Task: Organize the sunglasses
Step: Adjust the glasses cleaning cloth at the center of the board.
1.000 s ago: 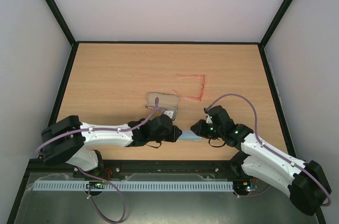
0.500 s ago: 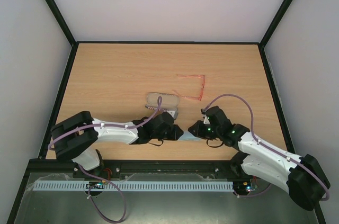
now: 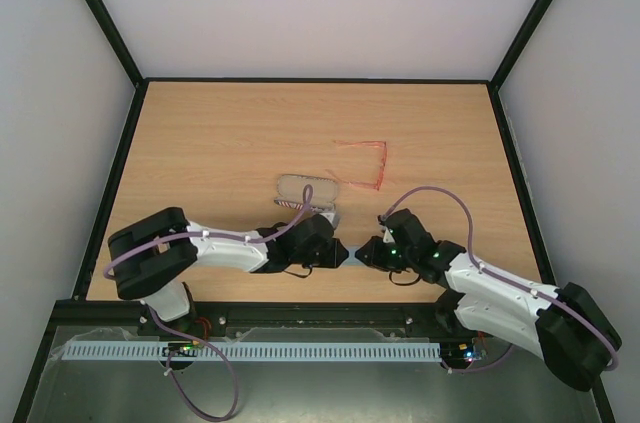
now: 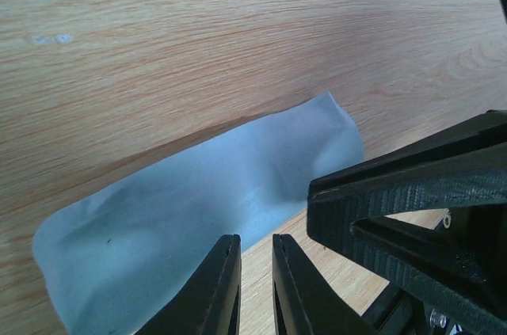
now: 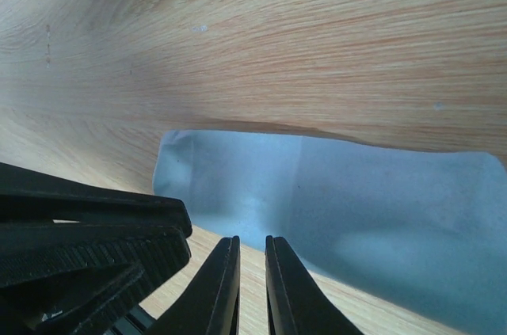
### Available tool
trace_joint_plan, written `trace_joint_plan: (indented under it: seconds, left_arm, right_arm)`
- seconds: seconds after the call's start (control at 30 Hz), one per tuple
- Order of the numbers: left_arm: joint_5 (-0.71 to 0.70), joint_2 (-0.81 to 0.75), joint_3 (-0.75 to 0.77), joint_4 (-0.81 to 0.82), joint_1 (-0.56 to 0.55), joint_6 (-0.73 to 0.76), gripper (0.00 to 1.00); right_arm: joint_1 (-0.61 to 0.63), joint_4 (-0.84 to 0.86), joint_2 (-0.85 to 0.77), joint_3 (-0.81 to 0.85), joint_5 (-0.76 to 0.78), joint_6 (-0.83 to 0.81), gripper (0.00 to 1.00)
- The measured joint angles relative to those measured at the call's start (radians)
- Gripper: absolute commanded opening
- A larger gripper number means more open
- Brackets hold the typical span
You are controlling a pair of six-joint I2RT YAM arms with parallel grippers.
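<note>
The sunglasses [image 3: 366, 160], a thin red wire pair, lie open on the table beyond both arms, untouched. A light blue cloth [image 3: 348, 254] lies near the front edge between the two grippers. My left gripper [image 3: 338, 255] and right gripper [image 3: 363, 251] face each other almost tip to tip over it. In the left wrist view the left gripper [image 4: 253, 238] has its jaws nearly together, tips on the near edge of the cloth [image 4: 198, 192]. The right gripper [image 5: 252, 240] stands the same way on the cloth [image 5: 341, 200].
The oblong patterned case [image 3: 307, 191] lies just behind the left gripper, left of the sunglasses. The right gripper's black fingers [image 4: 412, 192] fill the right of the left wrist view. Black frame rails border the table.
Both grippers have moved toward each other, so less of the cloth shows between them. Sunglasses and case have not moved.
</note>
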Motion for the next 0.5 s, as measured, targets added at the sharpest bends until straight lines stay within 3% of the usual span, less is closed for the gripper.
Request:
trace_joint_plan:
  seconds: [0.5]
  left_arm:
    - [-0.018, 0.084, 0.023, 0.000, -0.006, 0.000, 0.12]
  right_arm:
    - [0.000, 0.047, 0.032, -0.061, 0.045, 0.006, 0.11]
